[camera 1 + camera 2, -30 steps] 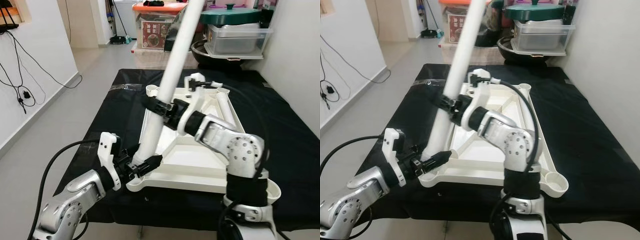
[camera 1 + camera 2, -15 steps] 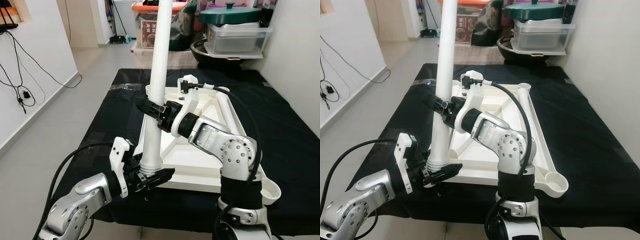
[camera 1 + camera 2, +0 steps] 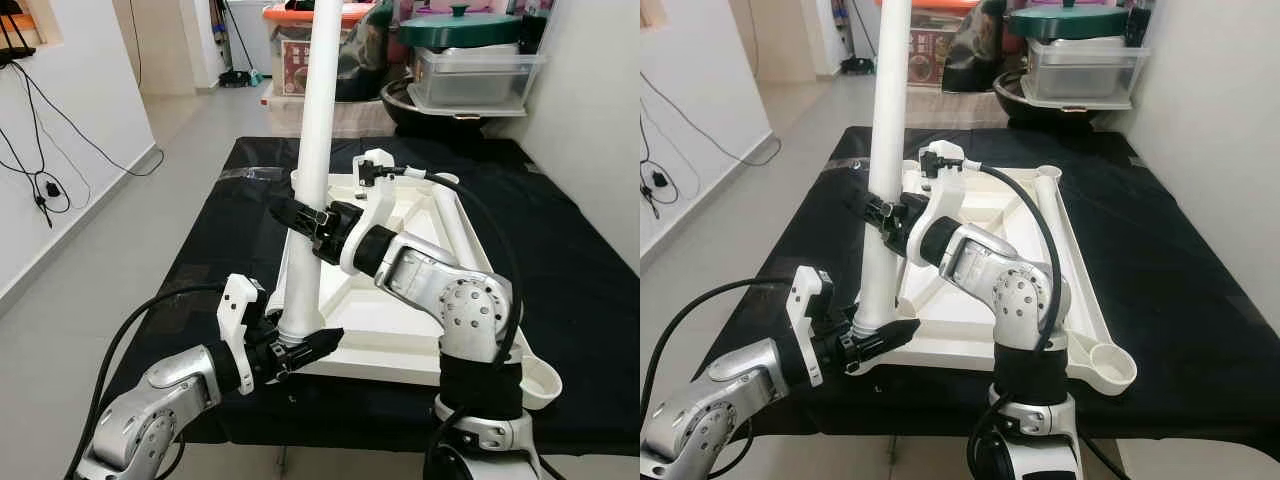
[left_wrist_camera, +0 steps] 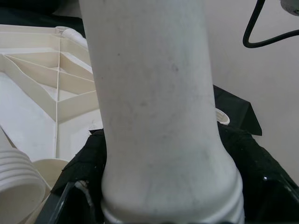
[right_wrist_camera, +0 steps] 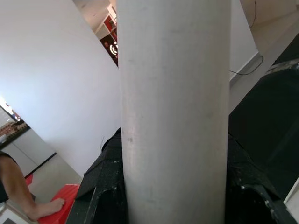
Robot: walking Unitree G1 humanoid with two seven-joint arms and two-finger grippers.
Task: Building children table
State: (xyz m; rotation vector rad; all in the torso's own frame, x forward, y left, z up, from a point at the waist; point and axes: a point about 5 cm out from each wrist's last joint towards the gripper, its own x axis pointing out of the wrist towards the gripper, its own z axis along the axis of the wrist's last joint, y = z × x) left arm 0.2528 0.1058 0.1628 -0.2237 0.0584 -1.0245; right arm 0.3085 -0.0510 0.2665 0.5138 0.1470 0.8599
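A long white table leg point(image 3: 318, 120) stands almost upright over the front left corner of the upturned white table top point(image 3: 400, 325). My right gripper point(image 3: 302, 215) is shut on the leg at mid-height, and the right wrist view has the leg point(image 5: 175, 116) between its fingers. My left gripper point(image 3: 305, 345) is shut on the leg's ribbed lower end point(image 4: 159, 140), just above the corner. Whether the end sits in the corner socket is hidden by the fingers.
The table top lies on a black-covered table point(image 3: 215, 230). A second leg point(image 3: 452, 225) lies inside it, and an open corner socket point(image 3: 540, 385) is at the front right. Boxes and a green-lidded pot point(image 3: 460, 25) stand behind. A person's foot point(image 5: 32, 207) is nearby.
The leg has swung from leaning right to almost upright. Its lower end, held in my left gripper, moved forward to the table top's front left corner. My right gripper stayed almost in place.
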